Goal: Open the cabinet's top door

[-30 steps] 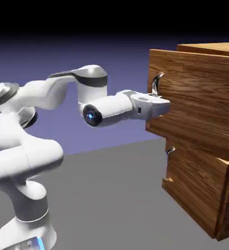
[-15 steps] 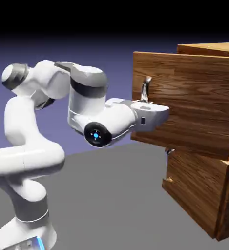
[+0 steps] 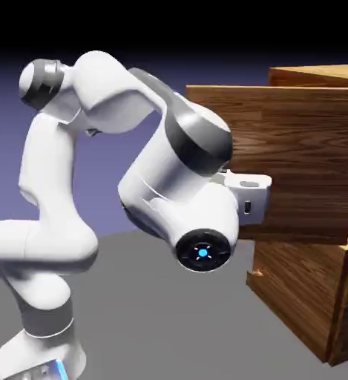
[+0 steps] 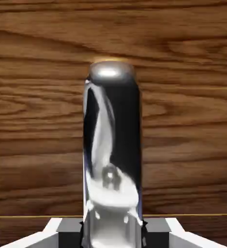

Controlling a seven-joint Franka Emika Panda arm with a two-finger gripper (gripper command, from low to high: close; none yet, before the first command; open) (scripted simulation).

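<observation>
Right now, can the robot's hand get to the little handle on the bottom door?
Probably not at once. The gripper is shut on the top door's handle, and the top door swung out over the lower panel. I can't see the little handle.

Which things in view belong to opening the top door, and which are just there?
In the job:
- top door, swung partly out
- its silver handle
- gripper, shut on the handle
- cabinet

Just there:
- lower panel
- grey floor
</observation>
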